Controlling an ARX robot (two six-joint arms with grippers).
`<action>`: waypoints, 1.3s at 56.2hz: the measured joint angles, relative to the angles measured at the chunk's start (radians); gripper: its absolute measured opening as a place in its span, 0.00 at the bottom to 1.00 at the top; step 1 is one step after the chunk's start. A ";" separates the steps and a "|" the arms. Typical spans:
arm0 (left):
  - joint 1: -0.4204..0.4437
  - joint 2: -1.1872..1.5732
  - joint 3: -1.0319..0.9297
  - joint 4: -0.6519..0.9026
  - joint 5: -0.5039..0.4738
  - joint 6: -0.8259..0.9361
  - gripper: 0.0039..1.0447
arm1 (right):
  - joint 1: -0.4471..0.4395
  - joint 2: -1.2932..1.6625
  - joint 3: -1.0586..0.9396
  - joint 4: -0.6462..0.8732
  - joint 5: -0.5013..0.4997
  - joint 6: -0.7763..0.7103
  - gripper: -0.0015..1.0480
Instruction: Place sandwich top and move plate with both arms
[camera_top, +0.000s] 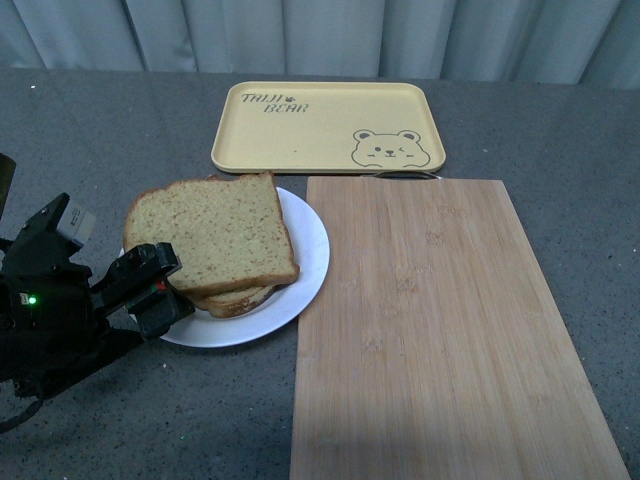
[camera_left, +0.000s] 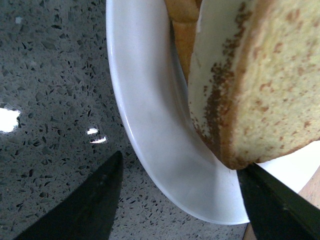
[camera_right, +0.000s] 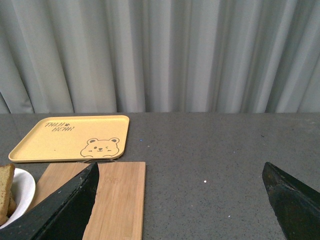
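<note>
Since the wooden cutting board (camera_top: 440, 330) is lying bare just right of the plate, its left edge meeting the rim, it is probably serving as the spot the plate is bound for, though that is only my reading. Behind it the yellow tray (camera_top: 325, 125) is sitting with nothing on it. The plate (camera_top: 305, 265) is carrying the whole stack. The sandwich top (camera_top: 210, 235) is resting on the lower slices (camera_top: 238, 298), skewed a little so they are peeking out at the near edge, and the placing step is looking done. The left gripper (camera_top: 170, 287) is straddling the plate's left rim with jaws parted, gripping nothing, presumably readying to pinch it. The right gripper (camera_right: 180, 170) is hanging wide open and empty, well apart from the plate, so the two-armed carry is not yet beginning.
</note>
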 joint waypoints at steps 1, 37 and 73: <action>0.000 0.004 0.002 0.001 0.003 -0.003 0.53 | 0.000 0.000 0.000 0.000 0.000 0.000 0.91; 0.099 -0.072 -0.106 0.190 0.217 -0.322 0.03 | 0.000 0.000 0.000 0.000 0.000 0.000 0.91; -0.071 0.033 0.282 0.197 0.145 -0.644 0.03 | 0.000 0.000 0.000 0.000 0.000 0.000 0.91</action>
